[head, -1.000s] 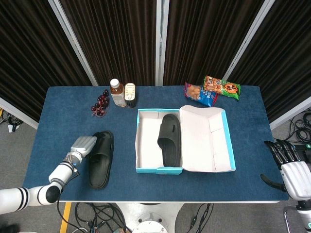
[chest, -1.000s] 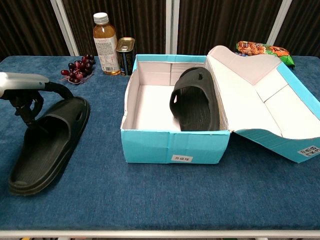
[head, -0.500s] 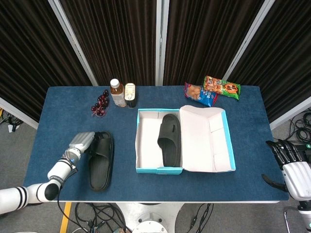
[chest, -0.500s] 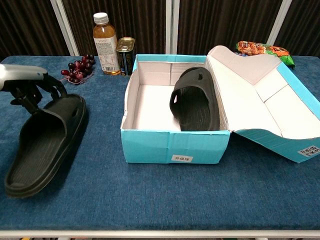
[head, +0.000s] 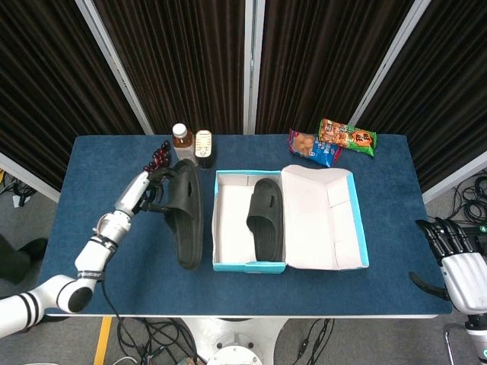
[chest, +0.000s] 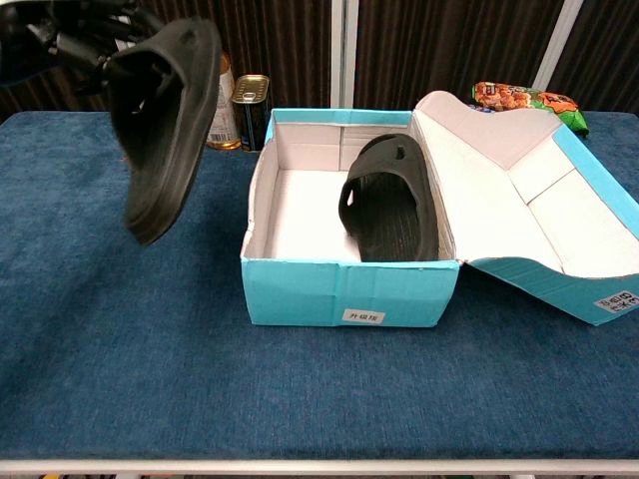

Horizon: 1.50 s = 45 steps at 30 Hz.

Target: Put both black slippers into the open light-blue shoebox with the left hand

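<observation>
Lifted clear of the counter [head: 91, 160] since a moment ago, the black slipper [head: 186, 213] that lay flat on the blue surface now hangs in the air, tilted on edge, just left of the open light-blue shoebox [head: 228, 228]. The left hand's fingers [head: 156, 179] are clamped on the slipper's upper end, near its strap. The left hand [head: 141, 190] sits at the slipper's far-left side in the head view, with its slim white forearm running down toward the counter's near-left corner. In the chest view the same slipper [chest: 165, 125] hangs high at the upper left, heel end pointing down, and the left hand [chest: 75, 35] shows dark and partly cut off at the top corner.

The second black slipper [head: 265, 217] lies inside the shoebox, against the right wall of its compartment, leaning partly up that wall in the chest view. The box's lid [head: 323, 217] is folded open to the right and rests on the counter.

At the back of the counter stand a tea bottle [head: 180, 137] and a small can [head: 203, 143], side by side, with a bunch of dark grapes [head: 158, 156] just to their left, close to the raised hand. Two snack packets [head: 335, 141] lie at the back right.

The right hand [head: 456, 262] hangs off the counter's right edge, holding nothing, its dark fingers spread apart.
</observation>
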{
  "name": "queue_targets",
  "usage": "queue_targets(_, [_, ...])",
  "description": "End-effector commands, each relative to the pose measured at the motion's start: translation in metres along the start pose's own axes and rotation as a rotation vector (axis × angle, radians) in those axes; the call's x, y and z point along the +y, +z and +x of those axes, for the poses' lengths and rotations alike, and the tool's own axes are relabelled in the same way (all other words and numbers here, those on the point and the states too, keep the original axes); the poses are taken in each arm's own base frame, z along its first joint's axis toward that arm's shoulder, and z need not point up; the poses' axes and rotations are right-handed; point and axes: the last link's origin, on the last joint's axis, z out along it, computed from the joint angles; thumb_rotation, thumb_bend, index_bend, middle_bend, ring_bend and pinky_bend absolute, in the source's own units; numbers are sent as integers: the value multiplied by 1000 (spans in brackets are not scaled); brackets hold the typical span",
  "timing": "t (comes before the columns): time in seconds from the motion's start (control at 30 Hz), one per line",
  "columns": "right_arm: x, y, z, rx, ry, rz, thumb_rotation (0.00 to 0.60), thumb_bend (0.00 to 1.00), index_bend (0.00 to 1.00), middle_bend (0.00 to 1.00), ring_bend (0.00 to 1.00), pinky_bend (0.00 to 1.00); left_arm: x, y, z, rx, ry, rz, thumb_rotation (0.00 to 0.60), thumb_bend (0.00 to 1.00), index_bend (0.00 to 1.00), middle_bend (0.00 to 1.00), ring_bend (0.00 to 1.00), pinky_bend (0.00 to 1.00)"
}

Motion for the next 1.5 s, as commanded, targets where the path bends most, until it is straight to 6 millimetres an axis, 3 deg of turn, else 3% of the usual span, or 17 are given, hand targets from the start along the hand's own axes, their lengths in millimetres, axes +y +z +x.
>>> queue_targets(0.03, [0, 0, 0, -5, -4, -5, 600, 81, 0, 114, 0, 3, 29, 32, -23, -9, -103, -179, 600, 242, 466, 460, 697, 823])
queue_targets(0.3, [0, 0, 1, -11, -10, -23, 600, 81, 0, 114, 0, 3, 32, 72, -69, -13, 44, -270, 600, 233, 464, 460, 680, 800])
queue_targets(0.57, [0, 0, 1, -14, -15, -34, 600, 82, 0, 114, 0, 3, 21, 87, -99, 9, 232, -344, 600, 218, 464, 460, 659, 787])
queue_targets(0.77, [1, 0, 1, -15, -13, -41, 600, 82, 0, 114, 0, 4, 7, 85, -108, -4, 215, -312, 600, 210, 464, 459, 662, 785])
queue_targets(1.0, [1, 1, 1, -11, -11, -36, 600, 82, 0, 114, 0, 4, -2, 84, -114, -66, 131, -203, 600, 208, 459, 463, 769, 779])
queue_targets(1.5, [1, 1, 1, -12, -12, -40, 600, 82, 0, 114, 0, 4, -20, 87, -124, -154, 118, 16, 600, 207, 450, 498, 777, 734])
